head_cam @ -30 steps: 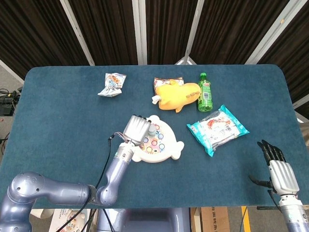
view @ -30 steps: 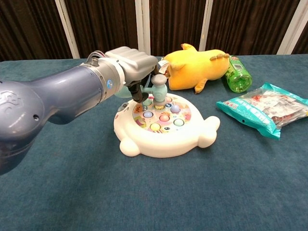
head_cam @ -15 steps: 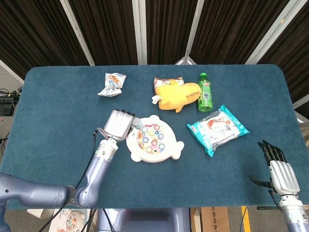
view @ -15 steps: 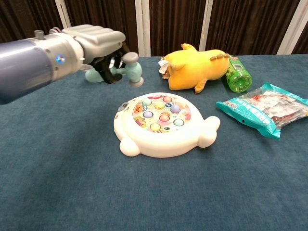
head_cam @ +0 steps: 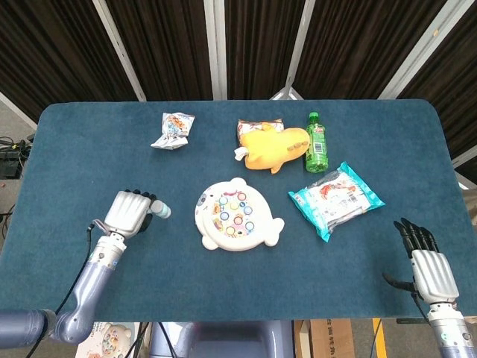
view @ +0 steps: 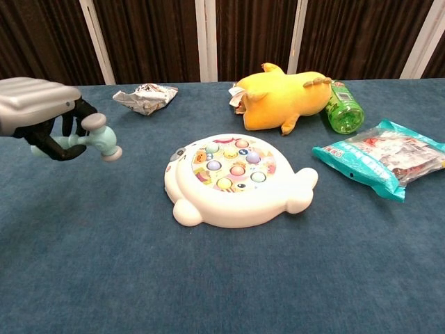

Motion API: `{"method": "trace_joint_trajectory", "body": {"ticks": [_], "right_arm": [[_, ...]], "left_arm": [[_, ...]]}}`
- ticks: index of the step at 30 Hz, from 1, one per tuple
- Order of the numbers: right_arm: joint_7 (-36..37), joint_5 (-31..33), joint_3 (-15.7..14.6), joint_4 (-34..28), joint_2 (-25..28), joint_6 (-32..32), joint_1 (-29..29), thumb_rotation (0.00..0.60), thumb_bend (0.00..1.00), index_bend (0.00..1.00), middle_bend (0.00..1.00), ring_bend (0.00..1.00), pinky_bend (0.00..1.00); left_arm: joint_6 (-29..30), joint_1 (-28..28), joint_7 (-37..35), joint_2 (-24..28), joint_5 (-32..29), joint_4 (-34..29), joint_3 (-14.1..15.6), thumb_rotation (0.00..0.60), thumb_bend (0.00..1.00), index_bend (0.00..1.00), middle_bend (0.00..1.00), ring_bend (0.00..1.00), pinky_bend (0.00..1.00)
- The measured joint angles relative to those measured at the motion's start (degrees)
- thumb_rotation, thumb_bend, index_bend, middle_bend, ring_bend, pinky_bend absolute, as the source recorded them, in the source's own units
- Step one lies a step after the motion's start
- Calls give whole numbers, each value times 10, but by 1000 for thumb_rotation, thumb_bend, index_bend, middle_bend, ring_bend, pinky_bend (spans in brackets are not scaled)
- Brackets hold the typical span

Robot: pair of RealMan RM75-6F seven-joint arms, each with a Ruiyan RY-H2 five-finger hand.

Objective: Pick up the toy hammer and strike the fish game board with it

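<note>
My left hand (head_cam: 129, 212) (view: 38, 113) grips the toy hammer (view: 96, 139), whose pale teal head (head_cam: 162, 211) pokes out to the right of the fist. It hovers over the table well to the left of the fish game board (head_cam: 237, 215) (view: 233, 179), a white fish shape with coloured buttons on top. My right hand (head_cam: 425, 266) sits at the table's near right corner, fingers spread and holding nothing; the chest view does not show it.
A yellow plush toy (head_cam: 274, 148) (view: 285, 100) and a green bottle (head_cam: 317, 142) (view: 342, 107) lie behind the board. A blue snack bag (head_cam: 335, 198) (view: 381, 156) lies to its right. A crumpled wrapper (head_cam: 173, 130) (view: 144, 97) sits at the back left.
My left hand has swung the hammer away from the board, from over its buttons to far left of it. The right hand has barely shifted.
</note>
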Motion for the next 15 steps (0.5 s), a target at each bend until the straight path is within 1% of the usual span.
{"method": "trace_joint_trajectory", "body": {"ticks": [3, 8, 15], "right_arm": [[-1, 1, 0, 0, 0, 0, 0, 600, 191, 0, 0, 0, 0], [3, 1, 0, 0, 2, 0, -1, 600, 192, 0, 0, 0, 0], [7, -1, -1, -1, 3, -1, -1, 600, 192, 0, 0, 0, 0]], "left_arm": [[-11, 15, -21, 6, 19, 13, 15, 600, 587, 622, 492, 433, 567], [-21, 31, -49, 2, 46, 34, 23, 600, 588, 618, 492, 433, 567], [-35, 39, -49, -24, 45, 52, 13, 600, 587, 608, 491, 433, 567]]}}
